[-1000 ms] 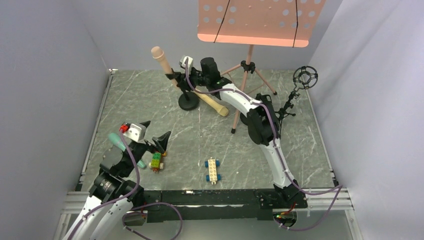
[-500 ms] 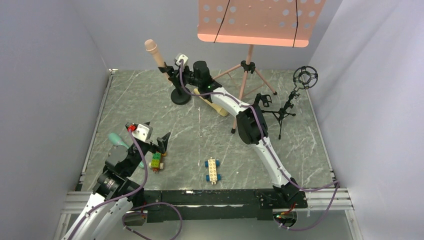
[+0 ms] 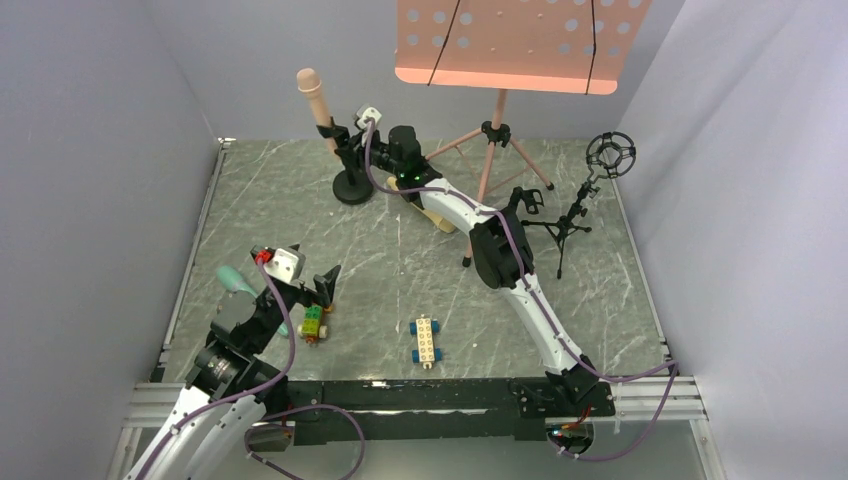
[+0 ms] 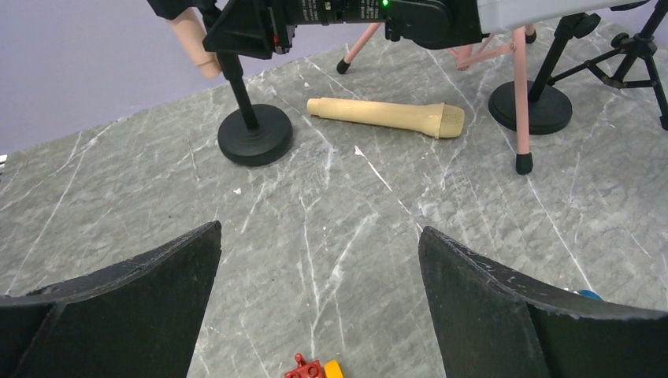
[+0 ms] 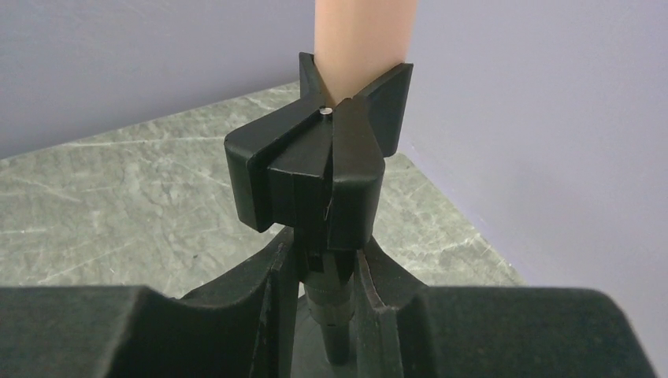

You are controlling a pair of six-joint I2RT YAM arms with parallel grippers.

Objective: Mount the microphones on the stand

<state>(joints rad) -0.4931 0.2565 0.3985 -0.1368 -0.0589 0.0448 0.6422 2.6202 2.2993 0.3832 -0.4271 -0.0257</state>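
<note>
The pink microphone (image 3: 313, 95) stands tilted in the clip of a black round-based stand (image 3: 352, 188). My right gripper (image 3: 352, 152) is shut on that stand's neck just under the clip (image 5: 315, 169). In the right wrist view the pink microphone (image 5: 362, 47) rises from the clip, and the right gripper (image 5: 325, 268) has the stem pinched between its fingers. The pale yellow microphone (image 4: 386, 116) lies flat beside the base (image 4: 254, 135). The teal microphone (image 3: 238, 281) lies at the left, beside my left arm. My left gripper (image 4: 319, 228) hangs open and empty.
A green-red brick car (image 3: 313, 325) sits just under the left gripper, and a white-blue one (image 3: 426, 340) lies near the front. A pink music stand (image 3: 510, 45) and a black tripod with a ring mount (image 3: 610, 155) fill the back right. Another round base (image 4: 529, 110) stands there too.
The right arm has dragged the stand with the pink microphone left and toward the back wall. The left arm shifted slightly and stays open.
</note>
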